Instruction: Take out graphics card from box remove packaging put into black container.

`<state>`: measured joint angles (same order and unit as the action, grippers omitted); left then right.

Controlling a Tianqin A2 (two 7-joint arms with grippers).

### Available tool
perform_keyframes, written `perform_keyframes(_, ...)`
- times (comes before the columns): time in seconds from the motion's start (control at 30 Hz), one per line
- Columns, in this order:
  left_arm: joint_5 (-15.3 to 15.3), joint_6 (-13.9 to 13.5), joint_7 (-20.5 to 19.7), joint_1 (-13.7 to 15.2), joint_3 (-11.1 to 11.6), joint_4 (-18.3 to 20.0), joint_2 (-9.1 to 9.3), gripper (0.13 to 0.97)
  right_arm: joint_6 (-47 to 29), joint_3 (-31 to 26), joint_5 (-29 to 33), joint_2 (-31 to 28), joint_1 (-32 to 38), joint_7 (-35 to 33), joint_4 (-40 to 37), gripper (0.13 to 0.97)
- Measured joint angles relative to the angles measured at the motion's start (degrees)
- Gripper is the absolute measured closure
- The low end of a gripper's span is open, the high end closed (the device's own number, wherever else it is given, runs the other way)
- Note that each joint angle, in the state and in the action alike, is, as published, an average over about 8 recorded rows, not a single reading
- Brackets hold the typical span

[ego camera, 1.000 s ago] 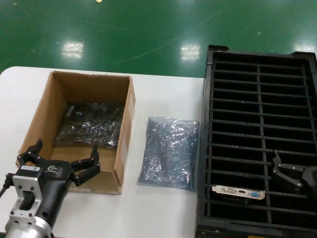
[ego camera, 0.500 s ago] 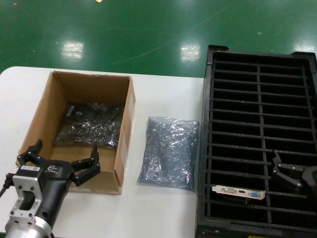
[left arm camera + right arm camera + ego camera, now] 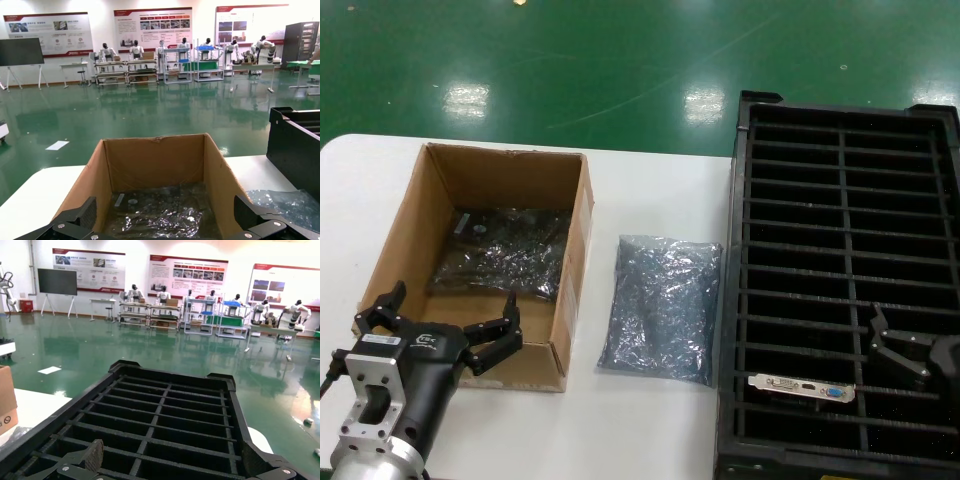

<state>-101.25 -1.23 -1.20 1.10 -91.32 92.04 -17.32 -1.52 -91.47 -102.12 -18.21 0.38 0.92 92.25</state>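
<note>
The graphics card [image 3: 802, 387] stands in a near slot of the black container [image 3: 732, 250], silver bracket and blue port up. The empty grey-silver packaging [image 3: 660, 305] lies flat on the table between the container and the brown box [image 3: 505, 170]. A dark shiny bagged board [image 3: 505, 252] lies in the box. My left gripper [image 3: 452, 300] is open and empty above the box's near wall; its wrist view shows the box [image 3: 155, 162] and the bagged board [image 3: 165, 212]. My right gripper [image 3: 892, 345] is open and empty over the container's right column [image 3: 165, 415].
The white table [image 3: 650, 200] ends at its far edge against a green floor. The container fills the table's right side. The packaging [image 3: 290, 205] and the container's corner [image 3: 295, 145] also show in the left wrist view.
</note>
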Motion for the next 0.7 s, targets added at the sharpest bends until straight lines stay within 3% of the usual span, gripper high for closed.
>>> perform_keyframes(0.7, 0.0, 0.0, 0.0, 0.0, 0.0, 0.0, 0.0, 0.132, 0.0, 0.0, 0.0, 0.0, 0.0, 0.0, 0.0, 0.129)
